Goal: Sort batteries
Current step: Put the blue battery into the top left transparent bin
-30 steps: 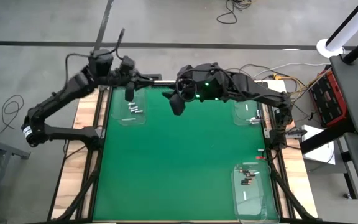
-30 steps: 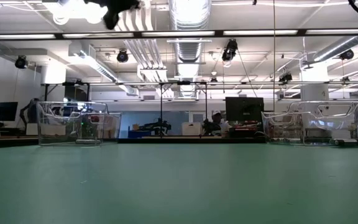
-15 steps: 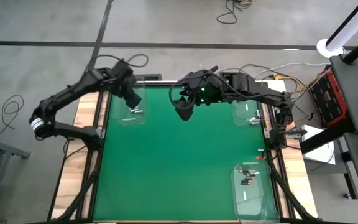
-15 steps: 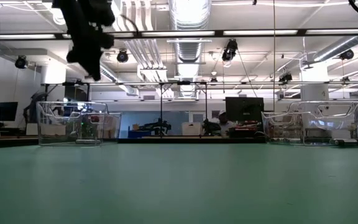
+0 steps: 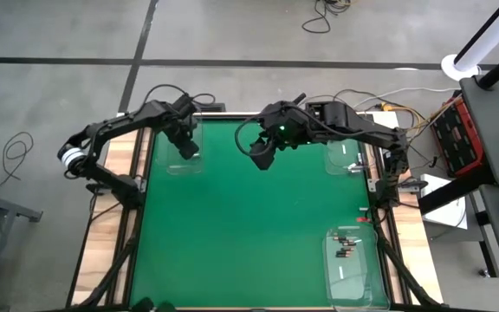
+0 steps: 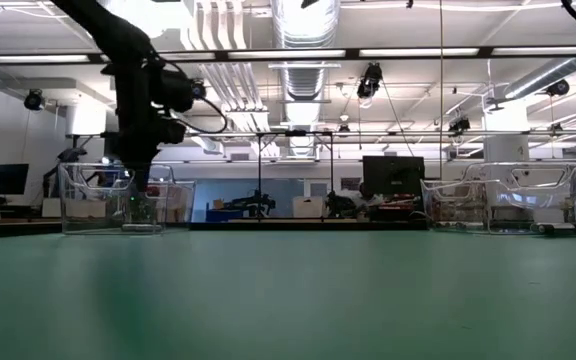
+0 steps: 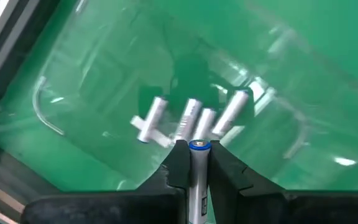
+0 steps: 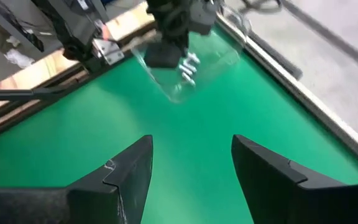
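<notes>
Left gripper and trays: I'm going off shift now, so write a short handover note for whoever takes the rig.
Left gripper: shut on a silver battery, held over the far-left clear tray, not yet released.
Right gripper: open and empty, above the green mat near the far middle.
Done: four silver batteries lie in that tray; one whitish battery is in the far-right tray.
Left: several batteries, dark and light, wait in the near-right tray.

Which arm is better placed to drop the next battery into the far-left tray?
Left. Its end effector grips a battery directly above that tray, where four batteries lie. The right end effector is open and empty over the mat.
</notes>
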